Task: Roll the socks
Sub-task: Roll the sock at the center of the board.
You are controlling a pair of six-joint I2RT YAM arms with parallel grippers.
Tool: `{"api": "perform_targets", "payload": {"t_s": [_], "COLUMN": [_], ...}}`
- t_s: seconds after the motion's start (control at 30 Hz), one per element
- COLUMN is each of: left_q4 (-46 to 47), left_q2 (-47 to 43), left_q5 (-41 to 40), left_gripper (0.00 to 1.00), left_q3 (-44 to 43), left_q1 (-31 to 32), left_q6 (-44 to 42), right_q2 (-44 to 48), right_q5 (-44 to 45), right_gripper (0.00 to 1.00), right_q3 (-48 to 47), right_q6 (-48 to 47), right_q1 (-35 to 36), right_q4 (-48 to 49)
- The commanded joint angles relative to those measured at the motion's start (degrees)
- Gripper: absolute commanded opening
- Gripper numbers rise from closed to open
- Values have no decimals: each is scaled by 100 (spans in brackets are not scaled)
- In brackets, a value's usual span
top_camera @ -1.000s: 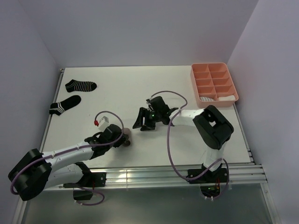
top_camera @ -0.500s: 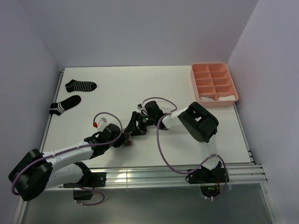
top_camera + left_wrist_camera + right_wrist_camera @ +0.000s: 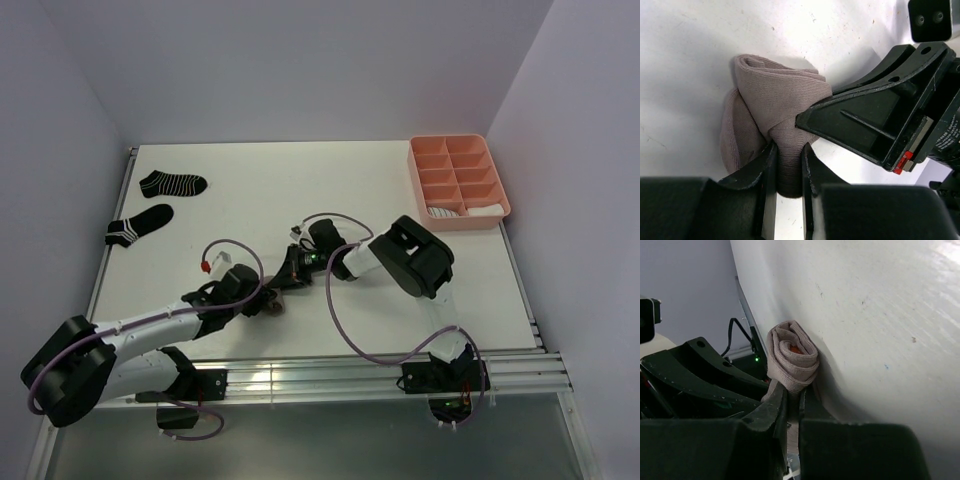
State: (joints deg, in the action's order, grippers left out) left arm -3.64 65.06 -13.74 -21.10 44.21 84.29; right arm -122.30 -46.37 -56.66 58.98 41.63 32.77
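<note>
Jointly, taupe sock (image 3: 775,110) is clamped by left gripper (image 3: 788,148) and right gripper (image 3: 792,392), near the table (image 3: 300,180) front edge.

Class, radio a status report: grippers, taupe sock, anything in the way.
Left gripper shut on taupe sock. Right gripper shut on the same sock. Black striped socks lie apart, far left; nothing in the way.
</note>
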Motion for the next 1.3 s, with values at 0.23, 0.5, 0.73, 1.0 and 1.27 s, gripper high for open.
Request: {"api": "perform_targets", "payload": {"t_s": [0.23, 0.5, 0.73, 1.0, 1.27], "left_q4": [1012, 2164, 2972, 3915, 3054], "left_q2": [1401, 2819, 3004, 2829, 2644], "left_q5": [748, 1786, 2339, 2517, 2016], "left_gripper": [6, 0, 0, 0, 0], "left_q3": [-709, -1783, -1530, -632, -579], "left_q1": [0, 0, -8, -149, -158], "left_q6": [-1493, -2426, -1997, -1099, -748], "right_q2": [996, 1841, 2184, 1956, 2341], "right_q5": [1068, 1508, 1579, 1210, 1516], "right_gripper": [0, 22, 62, 71, 70], "right_q3": [401, 858, 1228, 1316, 1816], "right_q6": [-993, -1293, -1257, -1196, -1196], "right_q1": [-689, -1499, -1640, -1631, -1631], "right_q4": [-1394, -1907, -1950, -1722, -1888]}}
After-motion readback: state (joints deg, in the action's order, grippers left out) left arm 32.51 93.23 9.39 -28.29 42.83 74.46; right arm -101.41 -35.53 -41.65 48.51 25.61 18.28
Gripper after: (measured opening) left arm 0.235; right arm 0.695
